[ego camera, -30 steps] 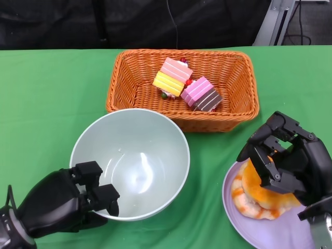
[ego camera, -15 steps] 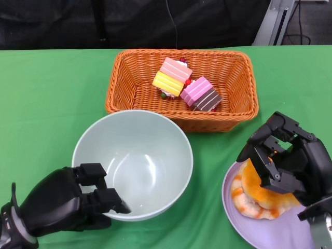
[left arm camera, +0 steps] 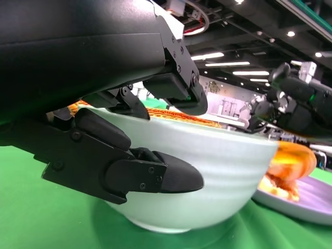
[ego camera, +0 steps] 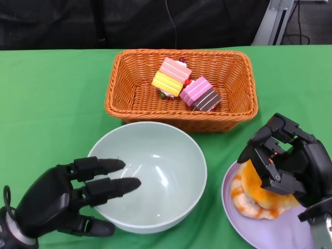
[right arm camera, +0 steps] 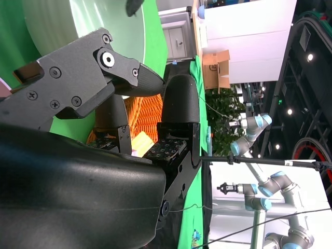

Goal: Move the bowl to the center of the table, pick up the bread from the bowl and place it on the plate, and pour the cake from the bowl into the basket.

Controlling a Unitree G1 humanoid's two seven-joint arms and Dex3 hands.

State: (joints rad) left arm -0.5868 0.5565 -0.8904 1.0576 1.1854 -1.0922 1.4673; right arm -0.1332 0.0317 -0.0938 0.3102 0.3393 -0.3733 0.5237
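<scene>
Pale green ceramic bowl [ego camera: 155, 176] empty; layered cake blocks [ego camera: 185, 84] in woven orange wicker basket [ego camera: 124, 93] at 12 o'clock.
Left hand [ego camera: 62, 199] fingers spread over bowl's 9 o'clock rim; right hand [ego camera: 282, 161] fingers curled above orange bread [ego camera: 254, 194], lilac plate [ego camera: 259, 231].

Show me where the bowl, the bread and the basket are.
bowl [ego camera: 171, 155]: head view, bare inner wall.
bread [ego camera: 254, 194]: head view, orange crust beside the right hand's fingers.
basket [ego camera: 135, 88]: head view, woven inner wall at its left side.

Green tablecloth [ego camera: 46, 93], black backdrop [ego camera: 78, 23], grey metal frame [ego camera: 270, 21] at far right corner.
</scene>
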